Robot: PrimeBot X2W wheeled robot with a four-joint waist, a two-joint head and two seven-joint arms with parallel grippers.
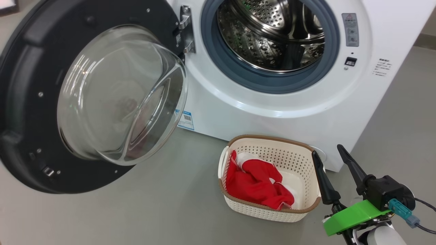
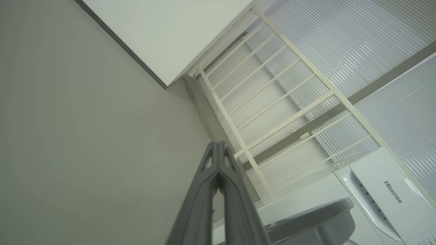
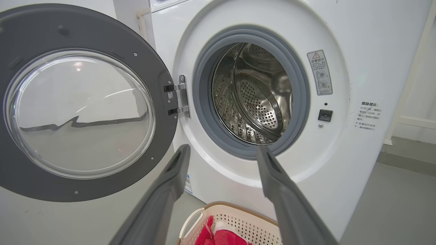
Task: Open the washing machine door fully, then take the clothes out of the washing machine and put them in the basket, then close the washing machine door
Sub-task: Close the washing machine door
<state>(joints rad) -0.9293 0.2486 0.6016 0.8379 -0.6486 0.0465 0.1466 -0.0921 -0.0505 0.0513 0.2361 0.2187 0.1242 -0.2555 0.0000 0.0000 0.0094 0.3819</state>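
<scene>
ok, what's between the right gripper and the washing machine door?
Head view: from the right gripper, the basket holding the red clothes, then bare floor up to the washing machine door.

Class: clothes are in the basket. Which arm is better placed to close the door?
Probably left: the right gripper is open and across the basket from the washing machine door; the left gripper, shut, is beside the door.

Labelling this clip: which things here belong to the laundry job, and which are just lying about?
Job: washing machine door, washing machine, clothes, basket, right gripper.
Lying about: white barred frame, grey floor.
</scene>
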